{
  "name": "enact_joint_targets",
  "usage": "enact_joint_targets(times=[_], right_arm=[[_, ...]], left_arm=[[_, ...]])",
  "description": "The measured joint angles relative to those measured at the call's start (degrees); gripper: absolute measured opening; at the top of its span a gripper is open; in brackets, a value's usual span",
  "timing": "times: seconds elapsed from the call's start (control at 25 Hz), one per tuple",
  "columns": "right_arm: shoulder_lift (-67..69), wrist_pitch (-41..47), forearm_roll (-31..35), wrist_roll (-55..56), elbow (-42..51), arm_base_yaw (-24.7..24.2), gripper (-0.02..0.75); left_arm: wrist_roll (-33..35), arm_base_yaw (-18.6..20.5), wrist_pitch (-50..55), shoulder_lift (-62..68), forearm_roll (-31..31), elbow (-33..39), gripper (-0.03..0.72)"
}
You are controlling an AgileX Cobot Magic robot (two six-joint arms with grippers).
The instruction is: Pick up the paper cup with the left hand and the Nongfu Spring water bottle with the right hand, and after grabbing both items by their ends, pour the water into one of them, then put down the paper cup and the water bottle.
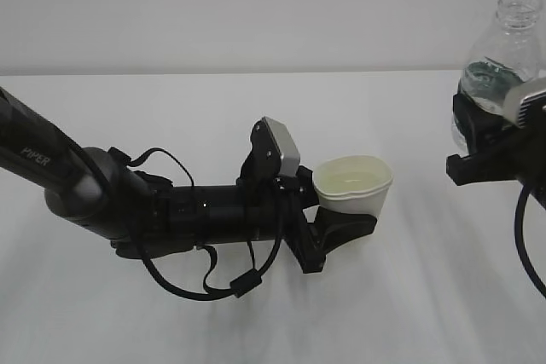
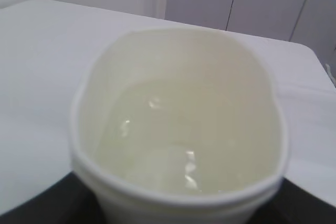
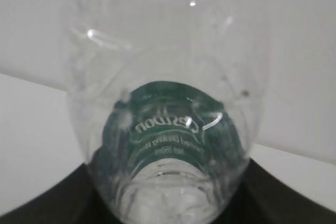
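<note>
My left gripper (image 1: 345, 226) is clamped on the paper cup (image 1: 353, 187), fingers pressing its lower wall from both sides. Cup sits upright at scene centre, held just above the white table (image 1: 256, 313); rim is squeezed from round into an oval. In the left wrist view the paper cup (image 2: 178, 124) fills the frame, with water (image 2: 173, 150) inside, clear, highlights on its surface, level well below the rim. Left arm (image 1: 77, 181) lies low across the table from the left edge, cables (image 1: 213, 283) looped under it.

My right gripper (image 1: 495, 147) is clamped on the Nongfu Spring water bottle (image 1: 503, 49) at the far right edge of the scene, gripping around the lower body at the green label. Bottle stands upright, open neck at top, no cap. Well apart from the cup, to its right and higher. Right wrist view: the bottle (image 3: 168, 129) seen from the side, green label (image 3: 168, 124) showing through the clear plastic with white lettering reversed. Cannot tell how much water is left in it.
</note>
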Motion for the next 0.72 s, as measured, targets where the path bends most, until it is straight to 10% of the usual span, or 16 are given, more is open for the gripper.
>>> enact_joint_targets(times=[0.72], right_arm=[[15.15, -0.24, 1.16, 11.06, -0.97, 0.0, 0.392]], left_arm=[[2.75, 0.0, 0.28, 0.0, -1.49, 0.0, 0.432]])
